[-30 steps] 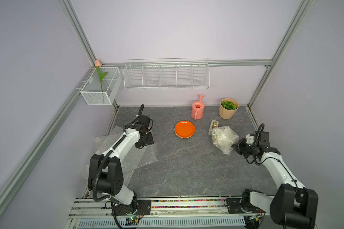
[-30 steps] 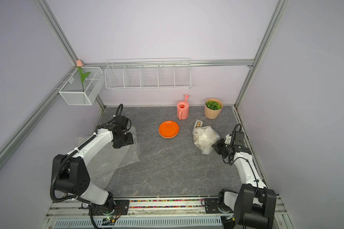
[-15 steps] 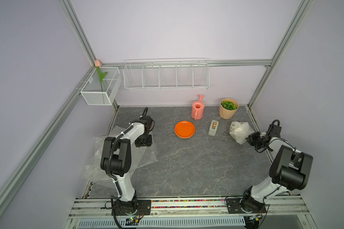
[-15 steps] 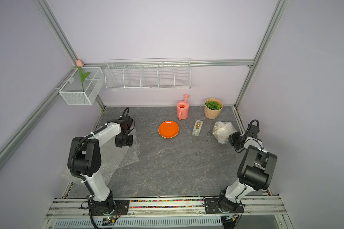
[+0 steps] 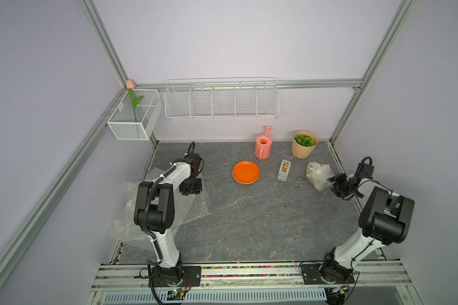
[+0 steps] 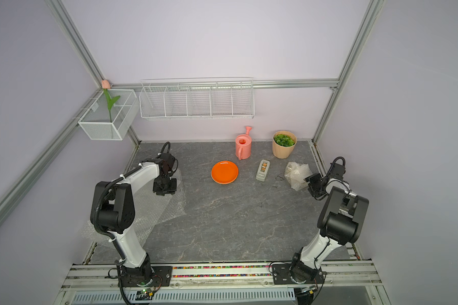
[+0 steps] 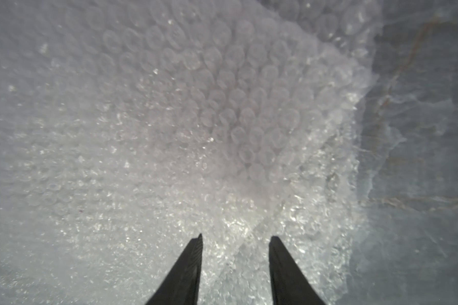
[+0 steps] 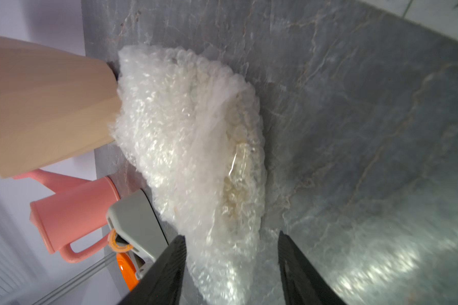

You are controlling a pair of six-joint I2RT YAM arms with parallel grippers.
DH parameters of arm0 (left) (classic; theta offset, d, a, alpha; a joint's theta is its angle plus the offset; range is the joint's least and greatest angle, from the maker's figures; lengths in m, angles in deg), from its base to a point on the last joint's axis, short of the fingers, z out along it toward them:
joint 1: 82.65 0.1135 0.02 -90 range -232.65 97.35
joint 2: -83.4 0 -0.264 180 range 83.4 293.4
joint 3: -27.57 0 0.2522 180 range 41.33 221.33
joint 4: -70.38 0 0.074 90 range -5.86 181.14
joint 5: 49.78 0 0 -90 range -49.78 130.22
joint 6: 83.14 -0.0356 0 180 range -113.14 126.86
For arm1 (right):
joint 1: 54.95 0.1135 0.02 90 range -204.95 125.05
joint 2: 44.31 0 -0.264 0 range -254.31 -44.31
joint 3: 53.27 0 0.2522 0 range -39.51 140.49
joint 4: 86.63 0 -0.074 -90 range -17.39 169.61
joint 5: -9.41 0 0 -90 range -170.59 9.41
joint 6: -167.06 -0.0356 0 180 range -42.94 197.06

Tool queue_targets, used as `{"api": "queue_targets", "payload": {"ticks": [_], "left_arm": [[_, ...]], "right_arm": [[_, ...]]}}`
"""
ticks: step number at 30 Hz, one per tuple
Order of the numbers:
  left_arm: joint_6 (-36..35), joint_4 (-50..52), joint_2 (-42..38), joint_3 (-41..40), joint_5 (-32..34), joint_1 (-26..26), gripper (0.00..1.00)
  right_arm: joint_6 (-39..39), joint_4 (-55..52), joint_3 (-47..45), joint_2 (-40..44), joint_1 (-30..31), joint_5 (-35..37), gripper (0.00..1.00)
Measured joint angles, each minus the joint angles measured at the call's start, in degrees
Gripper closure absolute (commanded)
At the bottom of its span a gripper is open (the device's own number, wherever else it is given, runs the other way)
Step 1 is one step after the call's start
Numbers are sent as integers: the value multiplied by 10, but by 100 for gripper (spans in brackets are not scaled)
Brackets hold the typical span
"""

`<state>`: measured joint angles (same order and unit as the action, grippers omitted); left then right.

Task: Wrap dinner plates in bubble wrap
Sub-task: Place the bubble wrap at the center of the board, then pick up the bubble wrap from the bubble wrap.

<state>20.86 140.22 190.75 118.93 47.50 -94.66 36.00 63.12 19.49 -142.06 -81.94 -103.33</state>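
An orange plate [image 5: 246, 172] [image 6: 224, 172] lies bare at mid-table in both top views. At the right edge sits a bundle of bubble wrap [image 5: 318, 174] [image 6: 296, 174]. In the right wrist view a yellowish shape shows through this bundle [image 8: 196, 132]. My right gripper [image 5: 331, 181] [image 8: 232, 235] stands open at the bundle's end, a loose tail of wrap lying between the jaws. Flat bubble wrap sheets [image 5: 191, 208] [image 7: 196, 105] cover the left side. My left gripper [image 5: 190, 190] [image 7: 236, 237] points down onto them, jaws apart, a crease of wrap between the tips.
A grey tape dispenser [image 5: 284, 170] lies between the plate and the bundle. A pink watering can [image 5: 262, 146] and a potted plant [image 5: 303, 144] stand at the back. A wire rack [image 5: 221, 100] and a mesh box with a tulip [image 5: 135, 116] hang on the walls.
My right gripper carried the bundle right and back to the table edge, then opened. The tape dispenser is now fully uncovered. The left arm folded up, its gripper staying over the sheets with narrower jaws.
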Motion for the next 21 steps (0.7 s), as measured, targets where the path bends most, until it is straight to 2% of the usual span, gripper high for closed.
{"api": "queue_targets", "payload": {"ticks": [4,9,14,20,21], "left_arm": [[0,3,33,41,-1,-1,45],[0,6,76,79,17,-5,45],[0,10,100,91,24,-6,59],[-5,19,99,97,50,-6,87],[-5,20,99,98,54,-6,96]], "right_arm": [[19,-17,-38,82,0,4,40],[32,-32,-78,141,0,-7,40],[40,-59,-97,173,1,-16,40],[49,-70,-98,195,3,-25,42],[50,-73,-98,198,3,-26,43]]}}
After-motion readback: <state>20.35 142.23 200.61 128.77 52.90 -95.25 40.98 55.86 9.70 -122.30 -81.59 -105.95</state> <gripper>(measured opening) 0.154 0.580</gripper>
